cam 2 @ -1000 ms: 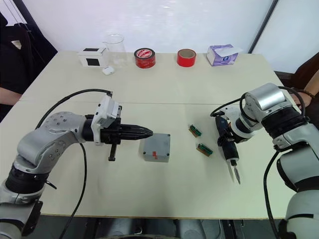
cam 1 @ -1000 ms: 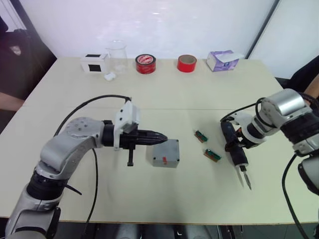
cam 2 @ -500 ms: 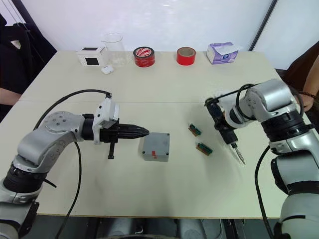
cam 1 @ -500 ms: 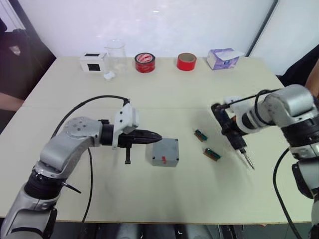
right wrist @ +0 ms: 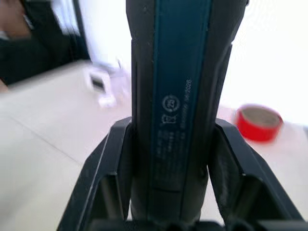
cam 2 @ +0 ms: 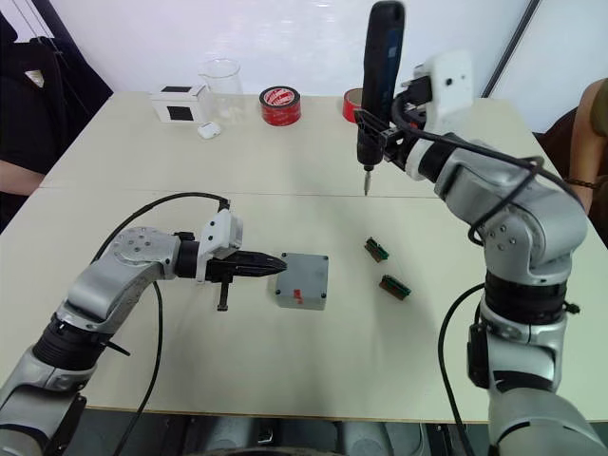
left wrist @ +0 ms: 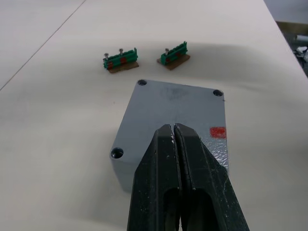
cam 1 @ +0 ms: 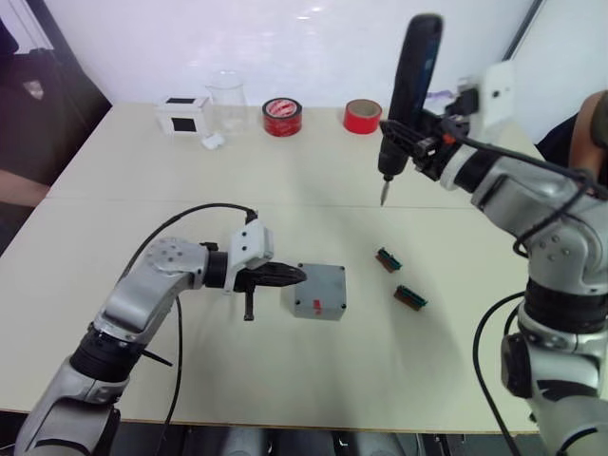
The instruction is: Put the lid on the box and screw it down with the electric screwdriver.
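Note:
The grey box [cam 1: 318,302] sits mid-table, and the flat grey lid [left wrist: 173,103] lies on top of it, with screw holes visible at its corners. A red mark shows at the box's near side. My left gripper [cam 1: 299,275] is shut and empty, its tips just above the lid's left edge. High over the back middle of the table, my right gripper [cam 1: 407,144] is shut on the electric screwdriver [cam 1: 410,85]. The black tool stands upright with its thin bit pointing down, well above the table and behind the box. The right wrist view looks along the screwdriver's body [right wrist: 175,72].
Two small green terminal blocks [cam 1: 387,258] [cam 1: 409,297] lie right of the box. Along the back edge stand a white-and-black cube [cam 1: 182,114], a glass beaker [cam 1: 226,95] and two red tape rolls [cam 1: 280,116] [cam 1: 362,116]. A person's arm [cam 1: 19,185] rests at the left edge.
My right arm has swung the screwdriver up from low near the table's right side to upright and high over the back middle. The left gripper stays shut at the box.

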`<act>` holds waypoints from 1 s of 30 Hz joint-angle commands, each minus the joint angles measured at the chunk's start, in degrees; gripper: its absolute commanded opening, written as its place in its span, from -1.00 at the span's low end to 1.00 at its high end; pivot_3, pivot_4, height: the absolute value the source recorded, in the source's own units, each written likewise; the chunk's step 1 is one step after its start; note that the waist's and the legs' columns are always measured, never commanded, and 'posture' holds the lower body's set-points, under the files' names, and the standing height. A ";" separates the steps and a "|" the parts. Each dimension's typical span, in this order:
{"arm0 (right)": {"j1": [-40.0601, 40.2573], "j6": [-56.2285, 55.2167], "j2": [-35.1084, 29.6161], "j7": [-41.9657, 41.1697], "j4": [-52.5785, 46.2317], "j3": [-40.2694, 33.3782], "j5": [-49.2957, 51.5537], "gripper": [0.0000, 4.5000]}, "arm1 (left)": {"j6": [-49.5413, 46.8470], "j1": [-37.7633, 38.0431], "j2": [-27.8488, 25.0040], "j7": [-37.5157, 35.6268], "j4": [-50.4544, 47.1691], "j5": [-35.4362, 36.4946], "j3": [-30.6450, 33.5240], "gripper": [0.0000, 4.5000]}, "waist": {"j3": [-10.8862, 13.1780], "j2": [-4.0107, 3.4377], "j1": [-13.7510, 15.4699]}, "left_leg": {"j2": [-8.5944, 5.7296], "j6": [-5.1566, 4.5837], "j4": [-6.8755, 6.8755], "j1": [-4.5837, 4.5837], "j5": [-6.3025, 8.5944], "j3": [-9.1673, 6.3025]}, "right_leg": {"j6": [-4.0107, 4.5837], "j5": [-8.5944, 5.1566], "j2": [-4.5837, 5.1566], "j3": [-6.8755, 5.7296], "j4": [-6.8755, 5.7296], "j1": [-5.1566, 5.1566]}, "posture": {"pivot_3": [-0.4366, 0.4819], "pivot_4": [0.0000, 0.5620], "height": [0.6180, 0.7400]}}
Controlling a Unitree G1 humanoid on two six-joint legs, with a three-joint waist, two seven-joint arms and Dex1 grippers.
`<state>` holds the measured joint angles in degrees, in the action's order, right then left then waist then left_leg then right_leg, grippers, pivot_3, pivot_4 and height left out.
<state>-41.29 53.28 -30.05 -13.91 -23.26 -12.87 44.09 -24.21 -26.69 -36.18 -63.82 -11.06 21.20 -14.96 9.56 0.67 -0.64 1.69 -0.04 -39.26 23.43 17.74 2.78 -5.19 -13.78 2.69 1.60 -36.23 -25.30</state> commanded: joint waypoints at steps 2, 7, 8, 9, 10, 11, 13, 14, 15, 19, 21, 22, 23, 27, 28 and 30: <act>6.19 -3.91 2.95 -4.18 -10.62 -0.55 6.07 -0.27 | 2.37 -1.51 2.97 1.06 3.04 -3.04 -1.77 -1.00 | 0.00 0.00 -0.04 | 0.00 0.00 0.00 -0.02 0.00 -0.01 | 0.00 0.00 -0.05 -0.01 -0.02 0.00 | -0.05 -0.47 1.00; 11.56 -6.64 4.58 -5.47 -13.55 3.00 4.36 -0.27 | 2.78 -2.19 5.10 0.93 6.17 -4.62 -2.64 -1.00 | 0.00 0.00 -0.20 | 0.03 0.04 0.00 -0.11 -0.03 -0.03 | 0.01 0.00 -0.11 -0.01 -0.19 -0.01 | -0.05 -0.47 1.00; 12.97 -7.56 4.98 -5.68 -13.81 3.91 3.45 -0.27 | 3.41 -2.24 5.40 1.13 7.19 -5.68 -3.26 -1.00 | -0.01 0.00 -0.15 | 0.02 0.07 -0.01 -0.14 -0.06 -0.03 | 0.01 0.00 -0.10 0.00 -0.22 0.00 | -0.05 -0.47 1.00; 14.19 -8.41 5.21 -5.92 -14.17 4.88 2.63 -0.27 | 3.99 -2.23 5.61 1.22 7.94 -6.41 -3.69 -1.00 | -0.01 0.00 -0.12 | 0.02 0.09 -0.01 -0.16 -0.07 -0.04 | 0.01 0.00 -0.10 -0.01 -0.22 0.03 | -0.05 -0.47 1.00; 14.99 -9.08 5.33 -6.08 -14.41 5.57 2.06 -0.27 | 4.41 -2.20 5.76 1.22 8.42 -6.87 -3.90 -1.00 | -0.02 0.00 -0.10 | 0.01 0.09 -0.02 -0.21 -0.07 -0.04 | 0.01 0.00 -0.11 -0.02 -0.22 0.09 | -0.05 -0.47 1.00; 15.86 -9.59 5.39 -6.05 -14.80 6.29 1.38 -0.27 | 4.41 -2.11 5.87 1.11 8.33 -6.95 -3.98 -1.00 | -0.03 0.00 -0.07 | 0.01 0.09 -0.02 -0.27 -0.07 -0.03 | 0.02 0.00 -0.11 -0.02 -0.21 0.16 | -0.05 -0.47 1.00; 17.12 -10.44 5.41 -5.95 -15.26 7.20 0.24 -0.27 | 4.24 -1.98 5.93 0.83 7.86 -6.84 -3.92 -1.00 | -0.03 0.00 -0.05 | 0.00 0.09 -0.02 -0.28 -0.07 -0.03 | 0.02 0.00 -0.11 -0.02 -0.21 0.19 | -0.05 -0.47 1.00; 17.56 -10.79 5.39 -5.91 -15.35 7.48 -0.14 -0.27 | 4.19 -1.95 5.93 0.75 7.73 -6.79 -3.90 -1.00 | -0.03 0.00 -0.04 | 0.00 0.09 -0.02 -0.28 -0.07 -0.04 | 0.02 0.00 -0.10 -0.02 -0.21 0.19 | -0.05 -0.47 1.00; 17.96 -11.18 5.28 -6.02 -15.42 7.72 -0.55 -0.27 | 4.18 -1.90 5.90 0.62 7.68 -6.77 -3.85 -1.00 | -0.03 0.00 -0.04 | 0.00 0.09 -0.02 -0.29 -0.07 -0.04 | 0.02 0.00 -0.10 -0.02 -0.21 0.20 | -0.05 -0.47 1.00; 19.06 -12.19 4.35 -6.71 -15.41 8.02 -1.97 -0.27 | 4.09 -1.82 5.81 0.22 7.65 -6.88 -3.69 -1.00 | -0.03 0.00 -0.04 | -0.01 0.09 -0.02 -0.34 -0.08 -0.06 | 0.02 0.00 -0.10 -0.02 -0.21 0.25 | -0.05 -0.47 1.00; 19.54 -12.66 3.89 -7.11 -15.18 7.92 -2.53 -0.27 | 4.02 -1.80 5.76 -0.02 7.53 -6.88 -3.72 -1.00 | -0.03 0.00 -0.05 | -0.01 0.09 -0.02 -0.36 -0.08 -0.07 | 0.02 0.00 -0.10 -0.02 -0.21 0.27 | -0.05 -0.47 1.00; 19.80 -12.87 3.66 -7.35 -15.01 7.84 -2.84 -0.27 | 4.06 -1.78 5.66 -0.26 7.42 -6.91 -3.81 -1.00 | -0.03 0.00 -0.05 | -0.01 0.09 -0.02 -0.38 -0.08 -0.07 | 0.02 0.00 -0.10 -0.02 -0.21 0.30 | -0.05 -0.47 1.00; 20.02 -13.05 3.29 -7.65 -14.90 7.77 -3.13 -0.27 | 4.03 -1.73 5.62 -0.36 7.31 -6.92 -3.85 -1.00 | -0.03 0.00 -0.04 | -0.01 0.09 -0.02 -0.41 -0.07 -0.07 | 0.02 0.00 -0.10 -0.02 -0.20 0.33 | -0.05 -0.47 1.00; 20.27 -13.41 2.41 -8.48 -14.65 7.52 -3.64 -0.27 | 3.94 -1.66 5.52 -0.45 7.34 -6.94 -3.68 -1.00 | -0.03 0.00 -0.05 | -0.01 0.09 -0.01 -0.56 -0.07 -0.07 | 0.02 0.00 -0.10 -0.02 -0.19 0.47 | -0.05 -0.47 1.00; 20.34 -13.49 2.21 -8.68 -14.60 7.39 -3.68 -0.27 | 3.89 -1.63 5.52 -0.43 7.29 -6.95 -3.66 -1.00 | -0.03 0.00 -0.03 | -0.01 0.09 -0.01 -0.58 -0.07 -0.08 | 0.02 -0.01 -0.10 -0.02 -0.18 0.50 | -0.05 -0.47 1.00; 20.52 -13.67 1.86 -9.12 -14.33 7.40 -3.89 -0.27 | 3.81 -1.61 5.53 -0.37 7.25 -6.97 -3.63 -1.00 | -0.03 0.00 -0.01 | -0.01 0.08 -0.01 -0.66 -0.07 -0.08 | 0.02 -0.01 -0.10 -0.03 -0.17 0.57 | -0.05 -0.47 1.00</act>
<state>-20.43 41.83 -27.73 -22.61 -35.77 -3.83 40.66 -19.68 -29.18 -30.09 -63.87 -3.99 15.42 -17.56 9.53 0.68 -0.65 1.69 0.05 -39.27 22.72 17.67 2.69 -5.17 -13.79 2.59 1.57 -36.39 -24.67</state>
